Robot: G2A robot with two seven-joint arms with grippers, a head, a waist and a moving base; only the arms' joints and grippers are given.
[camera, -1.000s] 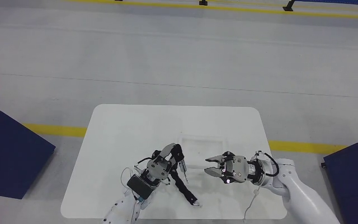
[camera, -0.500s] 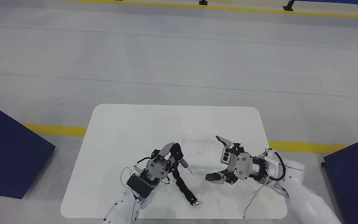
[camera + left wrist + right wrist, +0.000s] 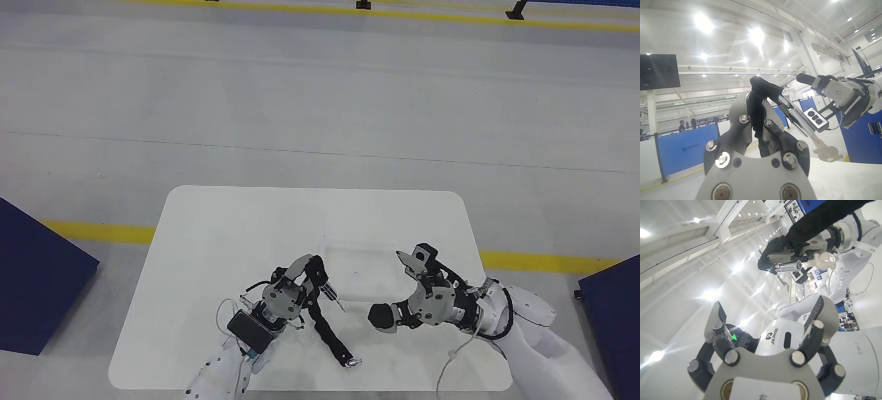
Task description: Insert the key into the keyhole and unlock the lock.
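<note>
My left gripper (image 3: 300,283) sits over the table's front middle, shut on the lock (image 3: 761,98), which is wrapped in black fabric. A silver lock cylinder (image 3: 791,111) juts out of it toward the right arm. The pale key (image 3: 826,152) sits in the cylinder's end, its head free. In the right wrist view the cylinder (image 3: 789,266) and key (image 3: 824,260) show beyond my right gripper (image 3: 768,302). My right gripper (image 3: 392,286) is open wide, a short way from the key (image 3: 331,297), with nothing between its fingers.
The lock's black strap (image 3: 328,335) trails over the white table (image 3: 200,260) toward the front edge and ends in a metal tip (image 3: 352,362). A faint clear rectangle (image 3: 350,248) lies behind the grippers. Bare tabletop spreads to the left and rear.
My right gripper has opened from nearly closed to wide and rolled its wrist, drawing back slightly from the key. My left gripper and the lock have stayed put.
</note>
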